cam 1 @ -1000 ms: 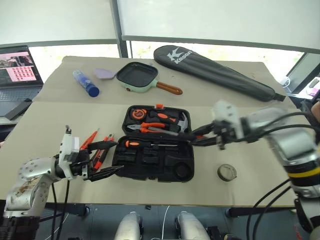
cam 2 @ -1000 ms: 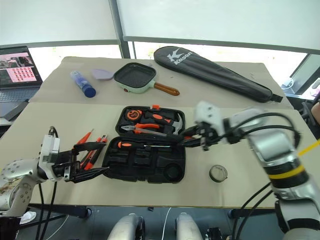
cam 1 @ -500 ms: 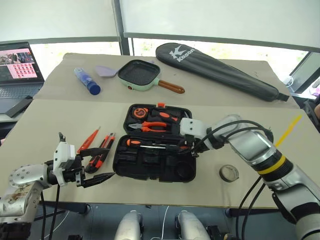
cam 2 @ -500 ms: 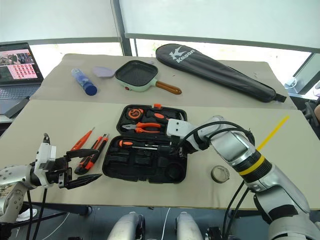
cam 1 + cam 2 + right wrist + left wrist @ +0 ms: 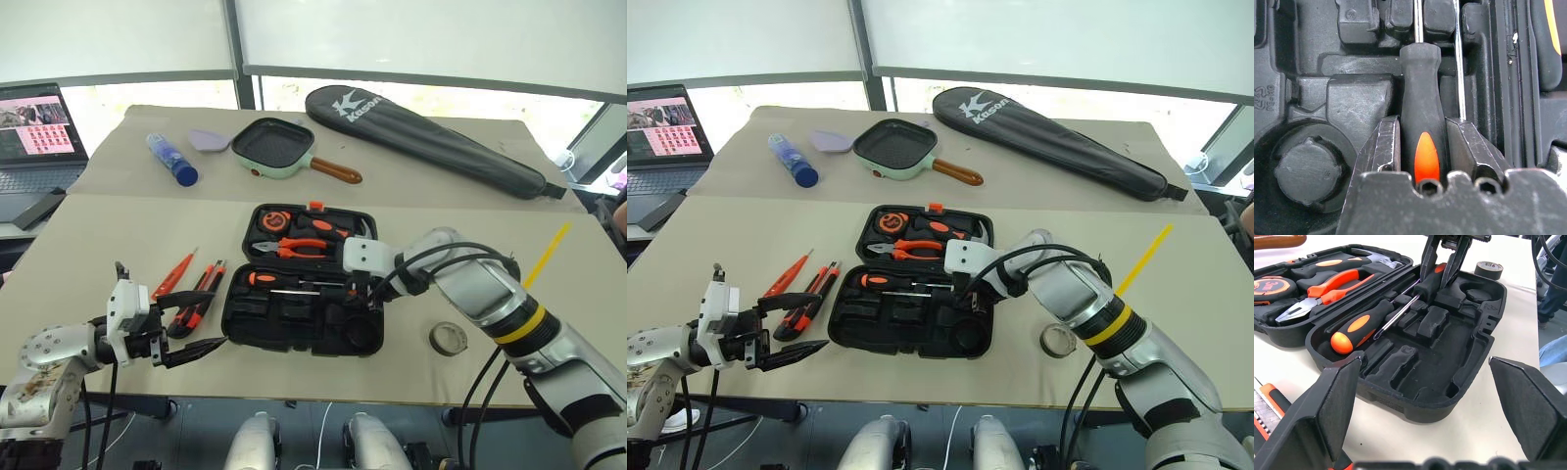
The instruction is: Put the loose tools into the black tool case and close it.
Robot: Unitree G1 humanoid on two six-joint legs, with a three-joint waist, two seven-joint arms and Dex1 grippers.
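Two of my right fingers (image 5: 1388, 147) flank the black handle of a screwdriver (image 5: 1422, 132), one on each side, touching or nearly so; I cannot tell whether they grip it or have let go. That screwdriver lies in a slot of the open tool case (image 5: 299, 318), in the near half, its shaft pointing toward a second screwdriver (image 5: 1359, 323) already seated in the same half with its orange-tipped handle at the case's left end. My right gripper (image 5: 367, 294) reaches down into the case from the right. The far half of the case holds pliers (image 5: 299, 247), a tape measure (image 5: 266, 221) and a hammer (image 5: 358, 235). My left gripper (image 5: 186, 338) hovers just off the case's near left corner, its fingers (image 5: 1337, 401) spread wide and empty. Just beyond it on the table (image 5: 118, 235) lie a slim orange tester (image 5: 174, 275) and a utility knife (image 5: 201, 294), side by side. A tape roll (image 5: 447, 339) sits on the table to the right of the case. Farther back are a square pan (image 5: 274, 147), a blue bottle (image 5: 171, 162) and a long black bag (image 5: 421, 137).
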